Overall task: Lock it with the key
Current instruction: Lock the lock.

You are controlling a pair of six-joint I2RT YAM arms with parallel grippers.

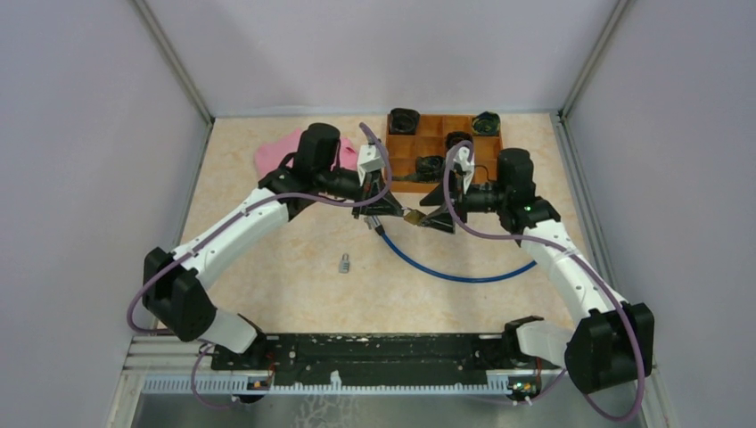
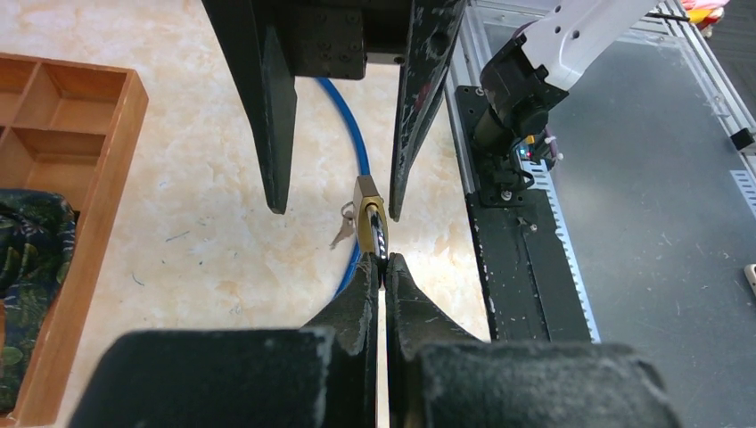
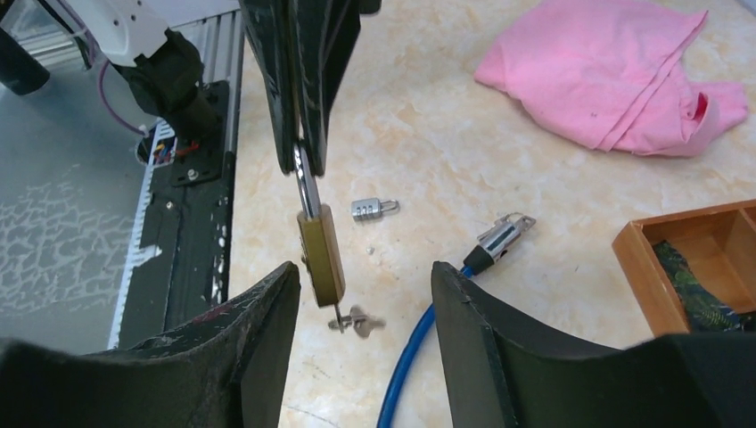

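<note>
Padlock [image 3: 322, 254] hangs between left tool [image 2: 383, 267] and right tool [image 3: 365, 281].

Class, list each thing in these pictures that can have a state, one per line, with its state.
Left gripper, shut on the padlock's shackle.
Padlock, hanging by its shackle.
Key, stuck in the padlock's underside.
Right gripper, open, jaws either side of the padlock.
Combination lock, lying flat, untouched.
Blue cable, end loose.
</note>
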